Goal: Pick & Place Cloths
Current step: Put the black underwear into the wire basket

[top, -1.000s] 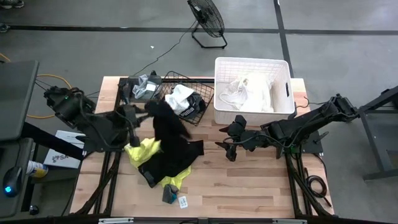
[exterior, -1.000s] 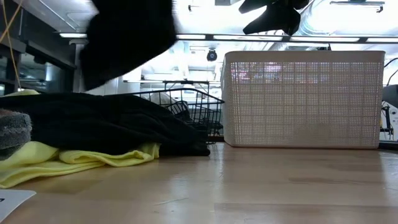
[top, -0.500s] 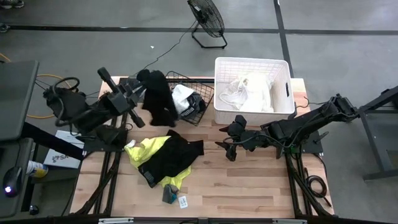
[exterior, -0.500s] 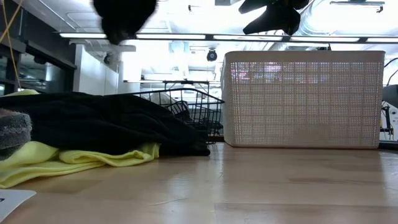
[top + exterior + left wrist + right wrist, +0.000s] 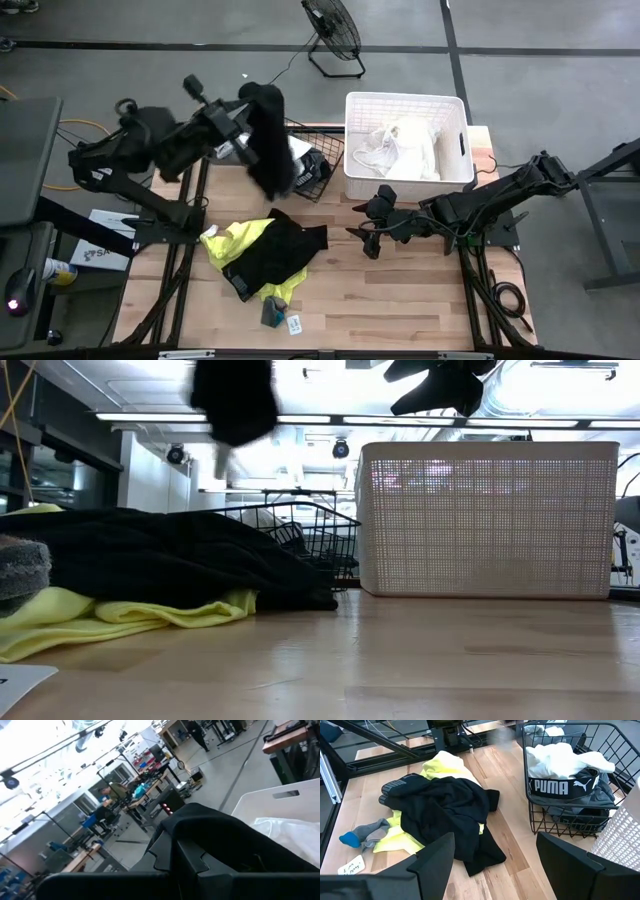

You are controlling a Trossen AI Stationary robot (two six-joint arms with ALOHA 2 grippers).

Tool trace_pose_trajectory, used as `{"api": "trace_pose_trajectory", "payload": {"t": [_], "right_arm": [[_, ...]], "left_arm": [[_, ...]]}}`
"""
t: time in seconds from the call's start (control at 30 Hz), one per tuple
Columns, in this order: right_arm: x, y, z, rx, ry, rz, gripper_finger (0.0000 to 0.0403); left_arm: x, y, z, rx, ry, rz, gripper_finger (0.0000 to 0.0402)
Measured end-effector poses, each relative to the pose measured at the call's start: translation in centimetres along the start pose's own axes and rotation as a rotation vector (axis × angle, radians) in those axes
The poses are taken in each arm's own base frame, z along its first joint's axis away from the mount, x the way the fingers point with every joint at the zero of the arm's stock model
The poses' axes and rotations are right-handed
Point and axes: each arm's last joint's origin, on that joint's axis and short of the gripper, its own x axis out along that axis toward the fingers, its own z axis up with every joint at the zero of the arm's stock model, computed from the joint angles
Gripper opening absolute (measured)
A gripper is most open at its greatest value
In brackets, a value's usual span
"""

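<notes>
My left gripper [image 5: 247,112] is raised high over the table's far left and is shut on a black cloth [image 5: 268,150]. The cloth hangs beside the black wire basket [image 5: 322,150] and shows at the top of the low view [image 5: 235,400]. A pile of black and neon yellow cloths [image 5: 262,255] lies on the table. The basket [image 5: 570,780] holds white and black lettered cloths. The white tub [image 5: 405,150] holds white cloths. My right gripper [image 5: 356,222] is open and empty, in front of the tub. My left gripper holds the black cloth by its upper end [image 5: 258,100]. The cloth drapes over the fingers in the left wrist view [image 5: 210,835] and hides the place of contact. It hangs slack below the gripper, lifted clear of the table and the pile.
A grey sock with a blue toe [image 5: 365,835] and a paper tag [image 5: 294,324] lie near the table's front edge. A fan [image 5: 335,30] stands on the floor behind the table. Bare wood [image 5: 400,300] lies at the front right.
My left gripper has risen and gone toward the table's far edge and toward the basket, carrying the black cloth. The cloth has come off the pile, now hangs clear in the air and has swung to the right.
</notes>
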Motion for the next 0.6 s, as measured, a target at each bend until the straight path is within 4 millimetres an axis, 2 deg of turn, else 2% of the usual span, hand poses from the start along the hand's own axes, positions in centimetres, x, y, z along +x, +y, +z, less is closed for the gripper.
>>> {"api": "trace_pose_trajectory", "payload": {"t": [0.33,0.6], "right_arm": [[0.0,0.0,0.0,-0.002,0.001,-0.001,0.0275],[0.0,0.0,0.0,-0.002,0.003,-0.001,0.0275]], "left_arm": [[4.2,-0.6,-3.1,-0.02,0.045,-0.045,0.0],[7.1,-2.3,-6.8,-0.035,0.157,-0.067,0.0]]}}
